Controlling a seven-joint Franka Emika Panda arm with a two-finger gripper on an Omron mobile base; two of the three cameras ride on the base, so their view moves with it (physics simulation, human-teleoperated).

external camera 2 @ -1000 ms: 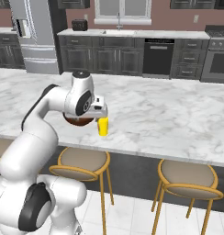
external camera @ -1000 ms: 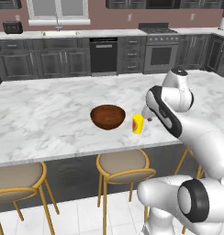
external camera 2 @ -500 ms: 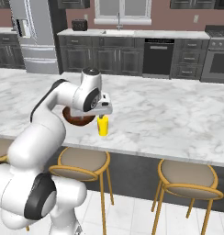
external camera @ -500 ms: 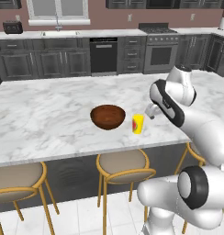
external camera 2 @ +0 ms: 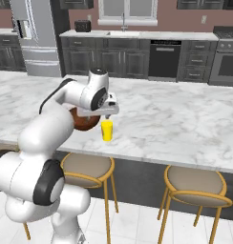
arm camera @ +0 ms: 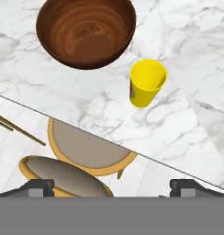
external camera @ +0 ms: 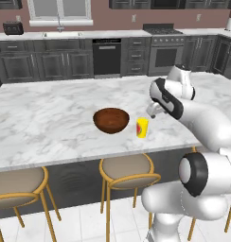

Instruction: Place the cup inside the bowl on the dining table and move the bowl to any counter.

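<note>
So from where I'm sitting, the pincer (arm camera: pixel 112 186) is spread wide with nothing in it; in the hand view the two dark tips sit far apart at the bottom corners, looking down past the bench edge. In the left base view the pincer (external camera: pixel 154 113) hangs just above and to the right of the cup, not touching it. In the right base view the pincer (external camera 2: pixel 109 112) sits right over the cup's rim.

The cup (arm camera: pixel 147 83) is a small yellow one with a red mark on its side, standing upright on the marble bench (arm camera: pixel 187 41), close to the near edge. You can also spot the cup (external camera: pixel 142 127) from the left and the cup (external camera 2: pixel 107 130) from the right.

Just beside it, apart but near, is the bowl (arm camera: pixel 85 31), dark reddish-brown wood look, much wider than the cup. The bowl (external camera: pixel 111 120) is to the cup's left in the left base view. In the right base view the bowl (external camera 2: pixel 83 121) is partly hidden behind the arm.

Below the bench edge there are round gold-legged stools (arm camera: pixel 86 152). Further back, a dishwasher (external camera: pixel 107 56) and an oven (external camera: pixel 164 53) are set among the dark cabinets along the far wall.
</note>
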